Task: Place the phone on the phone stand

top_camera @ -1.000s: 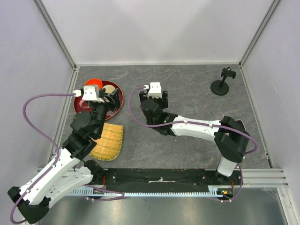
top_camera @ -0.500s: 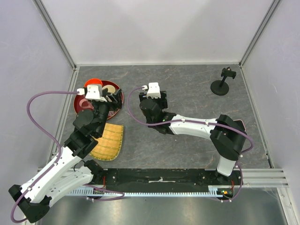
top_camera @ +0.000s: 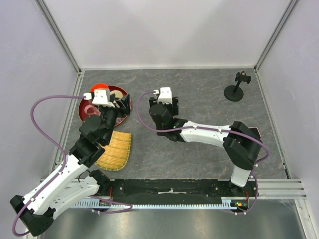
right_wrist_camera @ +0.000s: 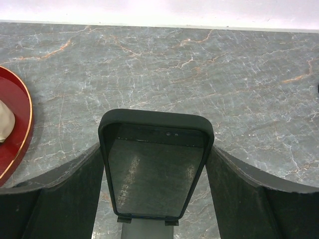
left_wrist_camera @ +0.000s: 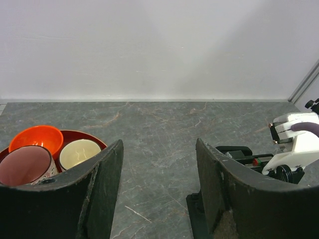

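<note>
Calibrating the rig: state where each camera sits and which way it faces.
Top external: above and behind the bases, looking down on the table; shows left arm, right arm, phone stand, red tray.
Left wrist: on the left gripper, facing the far wall; its open fingers frame bare table.
Right wrist: on the right gripper, facing the far wall; its fingers flank the phone.
Shared: all three show the red tray.
</note>
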Available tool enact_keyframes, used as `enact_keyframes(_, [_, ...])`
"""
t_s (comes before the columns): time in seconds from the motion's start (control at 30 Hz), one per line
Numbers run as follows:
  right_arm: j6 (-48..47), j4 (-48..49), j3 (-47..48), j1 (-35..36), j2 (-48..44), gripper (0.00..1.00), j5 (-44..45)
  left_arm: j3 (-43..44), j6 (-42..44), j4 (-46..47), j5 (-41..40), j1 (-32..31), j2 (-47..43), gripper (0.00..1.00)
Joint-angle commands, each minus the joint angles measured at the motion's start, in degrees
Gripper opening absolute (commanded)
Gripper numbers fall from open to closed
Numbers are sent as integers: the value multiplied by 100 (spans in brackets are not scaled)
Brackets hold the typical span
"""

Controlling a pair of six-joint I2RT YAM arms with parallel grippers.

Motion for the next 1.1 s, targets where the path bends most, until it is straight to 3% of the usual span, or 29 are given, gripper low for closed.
enact_keyframes(0.0, [283,86,195,-26,64,0,131,242,-206,145,82,33,36,66])
enact_keyframes(0.4, [600,-318,152,27,73,12,359,251,-241,110,117,51,19,66])
enact_keyframes(0.47, [582,-362,169,44,82,20,342,260,-250,101,135,51,19,65])
enact_keyframes(0.67, [591,-854,433,53,73,65,157,260,-250,101,109,51,-16,65])
enact_keyframes(0.73, [635,-1046,503,45,12,87,105,260,-250,92,109,51,-16,66])
enact_keyframes(0.8, [652,-1170,530,45,-85,98,52,277,-259,75,135,60,-16,65])
enact_keyframes(1.07, [521,-1470,486,18,-709,98,-203,269,-267,75,126,60,-104,65])
